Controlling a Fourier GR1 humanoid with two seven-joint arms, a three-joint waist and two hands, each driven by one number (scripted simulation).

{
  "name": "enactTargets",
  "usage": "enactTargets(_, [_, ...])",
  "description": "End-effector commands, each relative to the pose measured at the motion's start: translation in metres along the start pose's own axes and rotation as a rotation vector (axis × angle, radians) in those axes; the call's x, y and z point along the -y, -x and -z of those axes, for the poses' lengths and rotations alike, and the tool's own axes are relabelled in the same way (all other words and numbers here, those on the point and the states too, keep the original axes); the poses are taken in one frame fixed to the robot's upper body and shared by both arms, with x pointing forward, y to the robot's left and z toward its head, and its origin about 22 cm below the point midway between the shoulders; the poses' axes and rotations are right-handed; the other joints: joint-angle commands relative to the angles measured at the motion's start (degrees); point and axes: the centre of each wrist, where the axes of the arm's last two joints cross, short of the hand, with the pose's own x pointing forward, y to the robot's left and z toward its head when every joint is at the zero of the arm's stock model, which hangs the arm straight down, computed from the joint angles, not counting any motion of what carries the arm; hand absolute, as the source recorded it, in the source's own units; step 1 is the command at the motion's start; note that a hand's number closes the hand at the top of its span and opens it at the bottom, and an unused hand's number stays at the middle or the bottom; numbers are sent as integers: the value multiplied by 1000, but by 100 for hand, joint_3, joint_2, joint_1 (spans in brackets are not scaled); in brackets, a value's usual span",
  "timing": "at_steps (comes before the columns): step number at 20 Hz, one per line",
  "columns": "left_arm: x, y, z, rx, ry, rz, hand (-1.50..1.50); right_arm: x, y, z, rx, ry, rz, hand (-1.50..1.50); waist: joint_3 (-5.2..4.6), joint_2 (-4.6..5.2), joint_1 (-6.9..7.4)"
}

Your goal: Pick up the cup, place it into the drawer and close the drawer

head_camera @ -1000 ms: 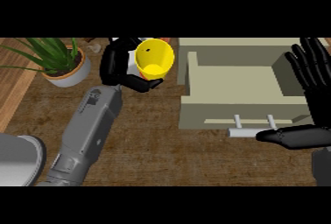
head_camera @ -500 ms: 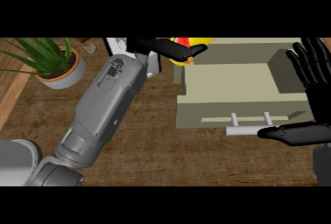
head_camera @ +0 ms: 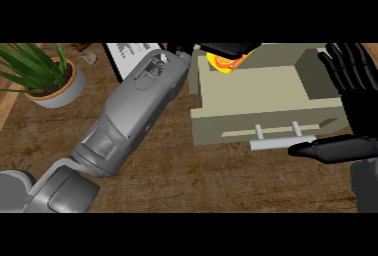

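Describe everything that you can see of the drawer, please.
The drawer is an open box, pale beige, plain and matte, at the counter's right. Its inside shows nothing but bare floor and walls. A grey bar handle on two posts sticks out of its front. The left hand holds the yellow cup over its back left corner.

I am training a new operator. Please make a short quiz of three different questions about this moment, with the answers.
1. True or false: the drawer is shut.
2. Which hand holds the cup: A left, B right?
3. Fill in: the potted plant stands at the view's ____ side.

Key:
1. False; it is open.
2. A; the left hand has its fingers curled on it over the drawer's back edge. The right hand rests open.
3. Left.
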Motion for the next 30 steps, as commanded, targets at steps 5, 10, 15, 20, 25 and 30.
enactTargets(5, [-2, 38, -13, -170, 121, 116, 150, -4, -1, 6, 28, -33, 20, -150, 5, 122, -352])
enactTargets(10, [0, 46, -19, -177, 165, 140, 150, -23, 3, 16, 50, -73, 15, -150, 4, 175, -514])
enactTargets(15, [2, 46, -23, -138, 117, 42, -150, -24, -9, 27, 84, -156, 74, -150, -2, 194, -696])
enactTargets(20, [2, 46, -26, -86, 97, -117, -150, -52, -10, 28, 119, -391, 188, 150, -8, 192, -776])
enactTargets(25, [6, 24, -15, 22, 44, -233, -150, -63, 0, 25, 15, -641, 182, 150, -10, 129, -526])
enactTargets(30, [2, 40, -23, 28, -38, -240, -150, -51, -5, 19, -150, -808, -98, 150, -13, 58, -331])
